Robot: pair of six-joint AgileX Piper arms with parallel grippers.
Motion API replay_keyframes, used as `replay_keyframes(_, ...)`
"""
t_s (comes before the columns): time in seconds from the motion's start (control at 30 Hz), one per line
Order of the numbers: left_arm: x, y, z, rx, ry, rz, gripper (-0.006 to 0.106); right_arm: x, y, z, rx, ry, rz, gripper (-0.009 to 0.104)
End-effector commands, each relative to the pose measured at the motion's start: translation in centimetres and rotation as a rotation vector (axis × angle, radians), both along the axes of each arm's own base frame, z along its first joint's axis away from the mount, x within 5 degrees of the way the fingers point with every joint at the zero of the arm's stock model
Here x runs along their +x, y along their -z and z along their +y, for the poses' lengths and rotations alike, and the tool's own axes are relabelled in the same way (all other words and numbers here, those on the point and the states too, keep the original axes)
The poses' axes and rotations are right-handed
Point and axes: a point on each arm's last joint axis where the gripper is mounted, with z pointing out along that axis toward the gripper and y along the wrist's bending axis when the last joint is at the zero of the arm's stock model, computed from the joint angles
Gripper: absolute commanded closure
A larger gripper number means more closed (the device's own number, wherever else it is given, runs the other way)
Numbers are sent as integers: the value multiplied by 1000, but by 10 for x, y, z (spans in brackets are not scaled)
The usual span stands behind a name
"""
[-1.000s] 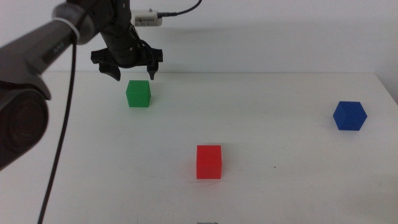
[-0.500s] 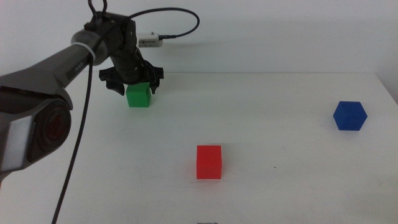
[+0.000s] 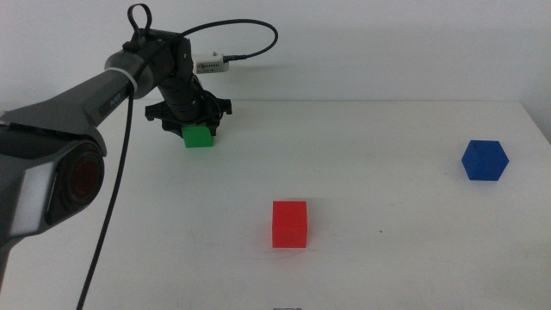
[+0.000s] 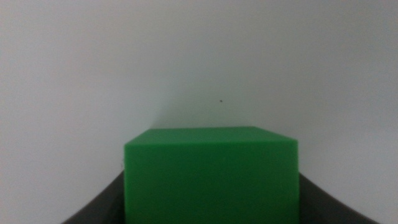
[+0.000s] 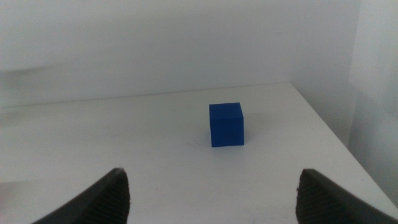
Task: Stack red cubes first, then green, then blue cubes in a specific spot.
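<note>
Middle view: left gripper [image 3: 191,120] is down over the green cube [image 3: 198,136] at the far-left part of the white tabletop [image 3: 387,258]; arm enters from the left w/ a black cable looping behind. Jaws straddle the cube, one on each side. They touch its faces. Red cube [image 3: 289,224] sits near centre-front, well apart from the green; blue cube [image 3: 484,160] stands at far right, near the tabletop edge. All 3 cubes rest separately on the tabletop, none stacked. Left wrist view: green cube [image 4: 210,175] fills the gap betw. the dark jaws. Right wrist view: right gripper [image 5: 214,196] w/ jaws spread wide, blue cube [image 5: 226,124] ahead of it, not touched.
</note>
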Motion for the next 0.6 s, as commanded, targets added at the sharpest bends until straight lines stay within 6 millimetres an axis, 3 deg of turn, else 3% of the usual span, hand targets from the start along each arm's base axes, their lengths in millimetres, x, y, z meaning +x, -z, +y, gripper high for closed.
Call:
replay_keyframes(0.0,-1,-56,-1,-49,-3,-133,79,-2,-15,-1,-24,9,-122,1)
replay_keyframes(0.2,-18,-89,1,-17,50,-103,100,-2,-15,-1,-24,9,-122,1)
replay_keyframes(0.37,-43,-117,-9,-73,25,-94,102,-2,-15,-1,-24,9,-122,1)
replay_keyframes(0.57,-104,-144,-25,-104,5,-139,102,-2,-15,-1,-24,9,-122,1)
